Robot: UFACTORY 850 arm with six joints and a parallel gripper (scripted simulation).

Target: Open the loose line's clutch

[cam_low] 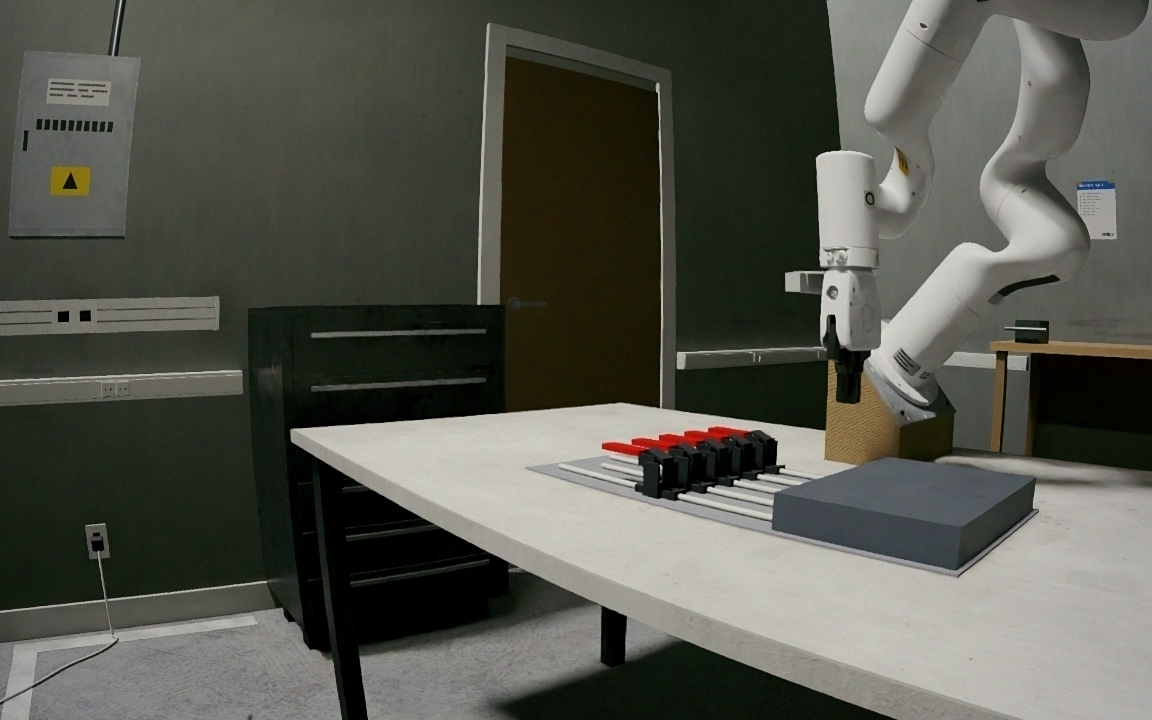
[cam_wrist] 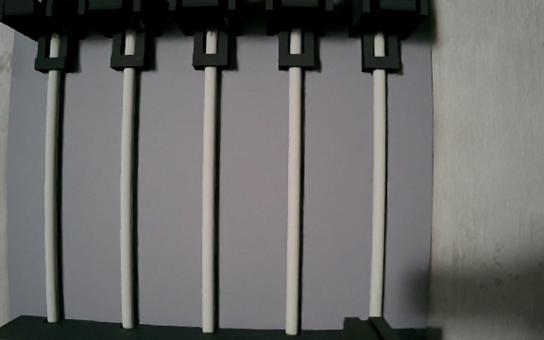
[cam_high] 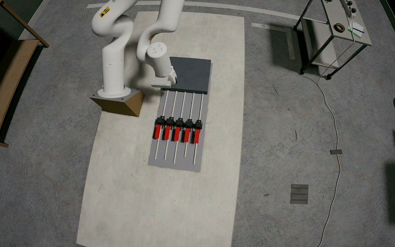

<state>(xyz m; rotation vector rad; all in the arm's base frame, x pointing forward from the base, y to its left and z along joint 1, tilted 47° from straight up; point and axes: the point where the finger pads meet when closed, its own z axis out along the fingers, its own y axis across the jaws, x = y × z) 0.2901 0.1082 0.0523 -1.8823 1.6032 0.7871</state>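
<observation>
Five white control lines (cam_high: pixel 182 103) (cam_low: pixel 723 497) (cam_wrist: pixel 209 189) run side by side from the grey console (cam_high: pixel 192 73) (cam_low: pixel 911 505) (cam_wrist: pixel 88 331) across a light grey base plate (cam_high: pixel 174 164) (cam_wrist: pixel 253 165). Each passes through a black clutch (cam_high: pixel 179 122) (cam_low: pixel 696 465) (cam_wrist: pixel 211 19). The red levers (cam_high: pixel 177 133) (cam_low: pixel 669 440) all lie flat. My gripper (cam_high: pixel 174 79) (cam_low: pixel 847 394) (cam_wrist: pixel 368 325) is shut and empty. It hangs well above the table at the console's edge, over the line nearest the robot base (cam_high: pixel 165 101) (cam_wrist: pixel 378 189).
The arm's wooden base block (cam_high: pixel 119 104) (cam_low: pixel 866 429) stands on the white table (cam_high: pixel 162 199) (cam_low: pixel 562 555) just beside the plate. A black cabinet (cam_low: pixel 383 402) and a wheeled cart (cam_high: pixel 334 30) stand off the table.
</observation>
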